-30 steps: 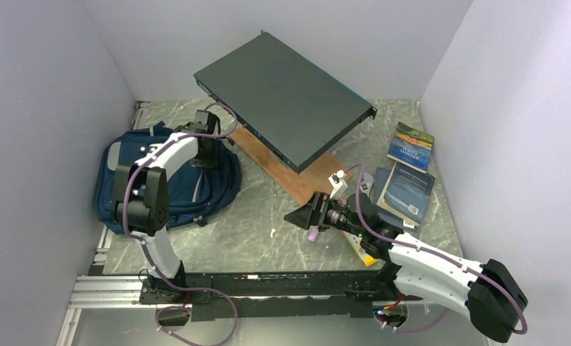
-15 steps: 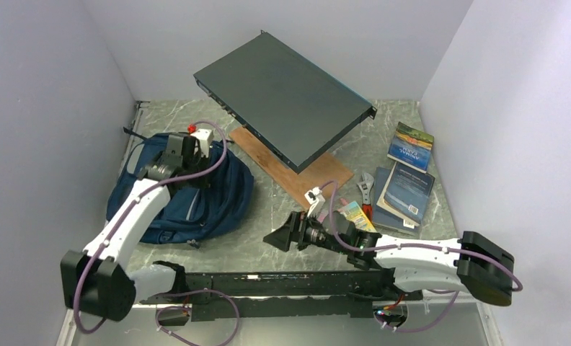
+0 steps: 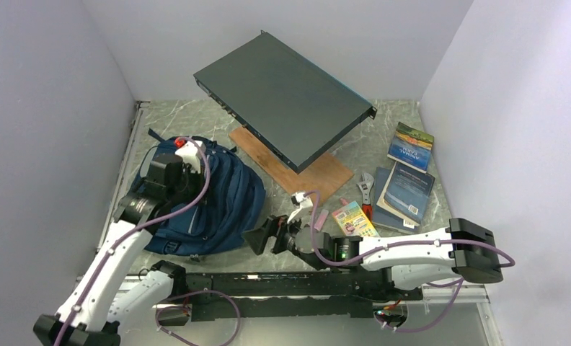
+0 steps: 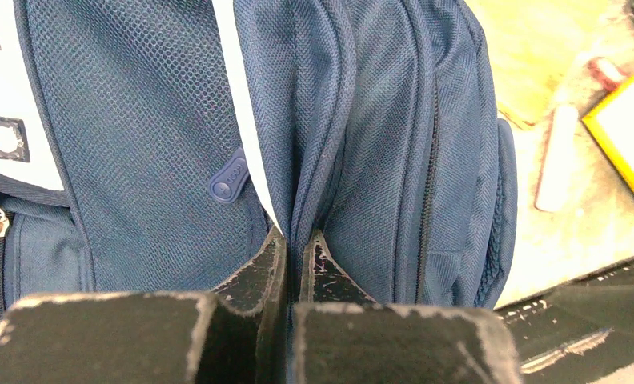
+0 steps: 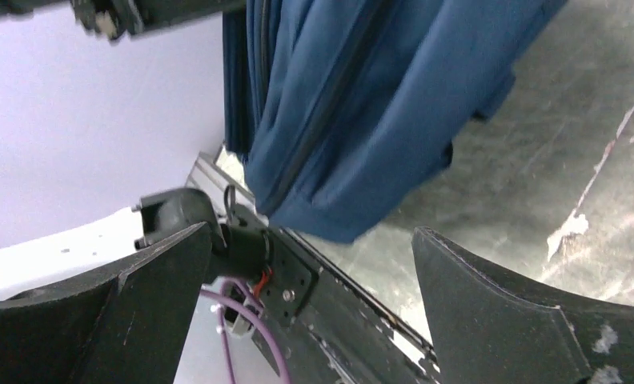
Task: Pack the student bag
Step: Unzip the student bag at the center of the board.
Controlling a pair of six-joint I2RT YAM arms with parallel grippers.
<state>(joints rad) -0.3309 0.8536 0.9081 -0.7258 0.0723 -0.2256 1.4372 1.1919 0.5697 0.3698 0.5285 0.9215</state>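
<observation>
The student bag [image 3: 221, 205] is a navy backpack lying at the left of the table. My left gripper [image 3: 169, 174] sits on its top. In the left wrist view the left gripper [image 4: 296, 240] is shut on a fold of the bag's [image 4: 138, 120] navy fabric beside a light stripe. My right gripper [image 3: 259, 238] is raised at the bag's near right edge, open and empty. In the right wrist view the right gripper [image 5: 314, 272] has its jaws wide apart, with the bag [image 5: 362, 104] hanging just beyond them.
A large black flat device [image 3: 286, 97] leans over a wooden board [image 3: 319, 173] at the back. Books [image 3: 406, 189], a wrench [image 3: 367, 189], a yellow card [image 3: 353, 218] and a pink stick [image 3: 321, 220] lie at the right. Walls stand on three sides.
My left gripper has drawn back toward the near edge, dragging the bag nearer and to the right. My right gripper has swung left toward the bag.
</observation>
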